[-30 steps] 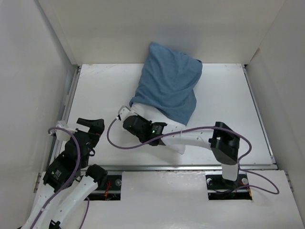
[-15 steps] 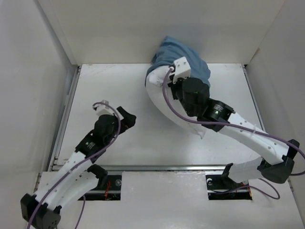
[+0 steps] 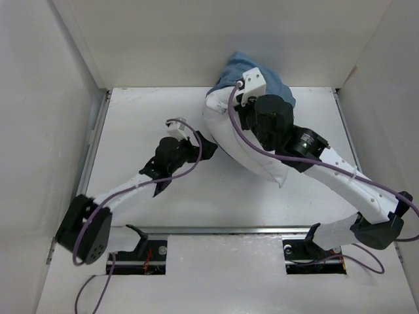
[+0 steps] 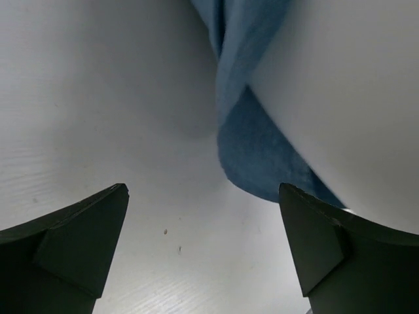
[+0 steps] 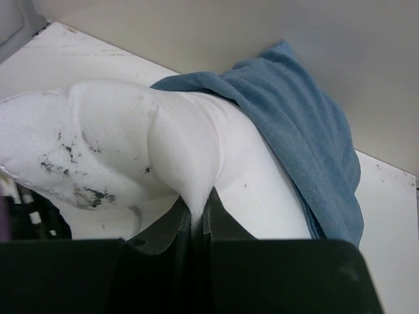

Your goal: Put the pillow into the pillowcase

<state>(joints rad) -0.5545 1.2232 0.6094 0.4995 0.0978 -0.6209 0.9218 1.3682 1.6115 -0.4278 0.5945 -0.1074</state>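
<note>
- The right gripper (image 5: 200,212) is clamped shut on a pinch of the pillow (image 3: 222,134), holding the fabric up into a ridge near the far end.
- The pillow hangs slantwise over the table (image 3: 131,124), from the far middle toward the right arm.
- Almost all of its length shows bare white.
- The pillowcase (image 3: 236,65) is bunched at the pillow's far end, against the back wall (image 3: 216,39).
- In the right wrist view the blue drapes over the far side only.
- Whether that end is truly inside the opening or merely lying against it, I cannot tell.
- The left gripper (image 3: 206,147) is spread wide and grips nothing, its tips just beside the pillow's left edge.
- Its camera shows a blue fold and the white bulge close ahead.
- Judged from this, the job is at an early stage: at best one end is started.
- What is left is to catch the pillowcase's edge and draw it down over the whole pillow.
</note>
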